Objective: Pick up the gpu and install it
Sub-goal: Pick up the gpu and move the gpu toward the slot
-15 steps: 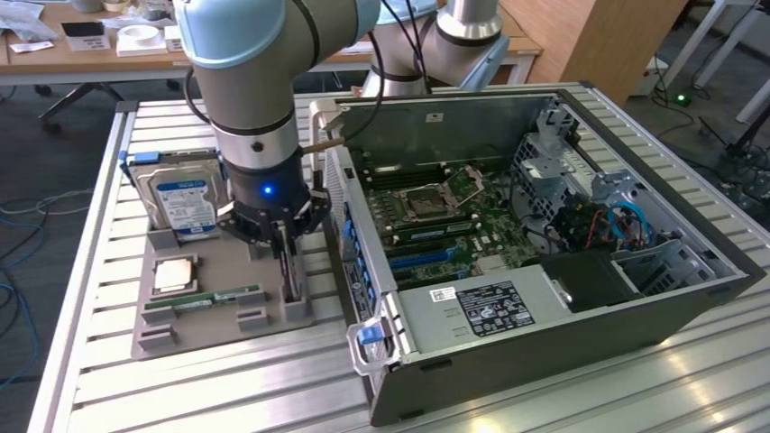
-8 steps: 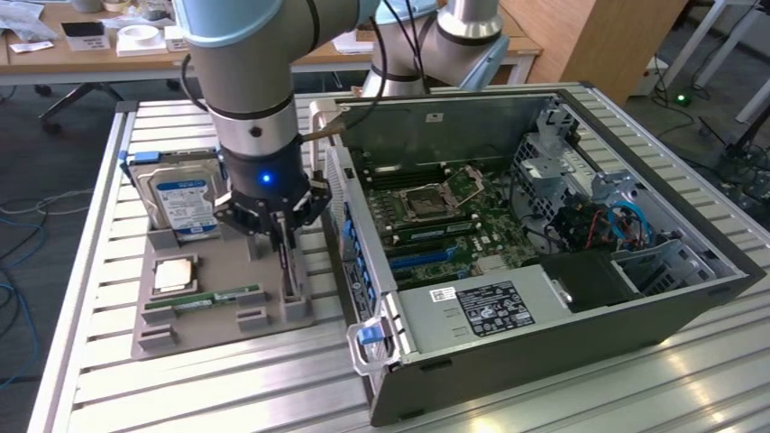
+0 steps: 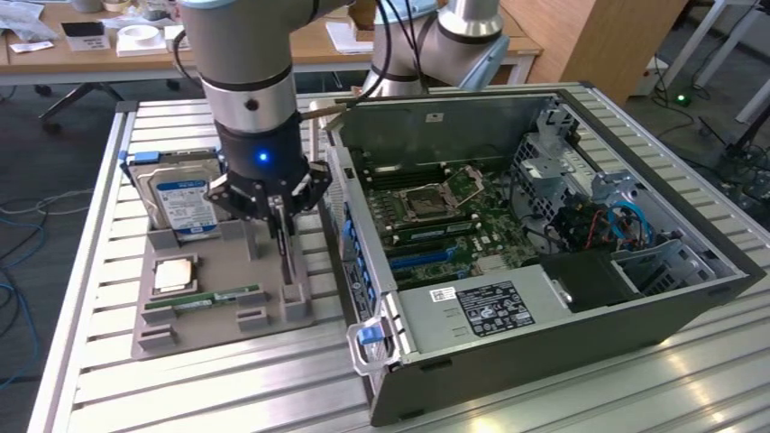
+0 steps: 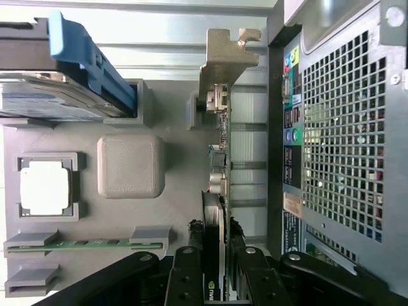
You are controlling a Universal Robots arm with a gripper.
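The arm's gripper (image 3: 276, 215) is down over the grey parts tray (image 3: 205, 329), which sits toward the bench (image 3: 180, 388) edge on the exterior view's left. Its fingers (image 4: 189, 274) are clenched on the gpu (image 4: 215, 217). The card stands on edge along the tray side nearest the open computer case (image 3: 542, 253), with its silvery bracket (image 4: 226, 57) at the end away from the grip. I cannot tell whether the card has left its slots. A hard drive (image 3: 180, 198), a processor chip (image 3: 175, 273) and a RAM stick (image 3: 205, 299) sit in the tray.
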